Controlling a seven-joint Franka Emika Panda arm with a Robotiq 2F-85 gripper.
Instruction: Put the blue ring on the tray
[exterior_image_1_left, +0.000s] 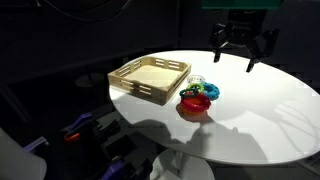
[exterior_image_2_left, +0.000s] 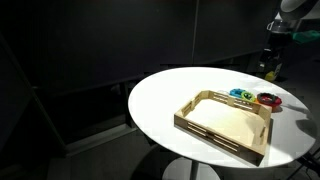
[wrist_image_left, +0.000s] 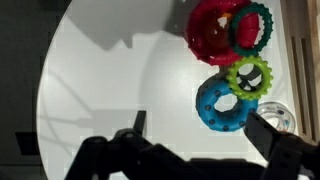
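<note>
Claw (exterior_image_1_left: 238, 60) hangs above the desk (exterior_image_1_left: 265, 120), jaws apart, empty. Blue ring (wrist_image_left: 222, 102) lies flat near the tray (exterior_image_1_left: 135, 88), against a lime ring (wrist_image_left: 249, 76). Recommended: descend astride its free rim, clear of neighbours.

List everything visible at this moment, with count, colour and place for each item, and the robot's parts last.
Round white table: one, white, carries all the items.
Slatted light wooden tray: one, tan, on the table beside the rings.
Blue toothed plastic ring: one, blue, on the table outside the tray.
Lime green toothed ring: one, against the blue ring.
Red toothed ring: one, at the cluster's near end.
Dark green toothed ring: one, overlapping the red ring.
Clear ring: apparently one, beside the blue ring, hard to make out.
Black Robotiq gripper: one, open, above the table.
</note>
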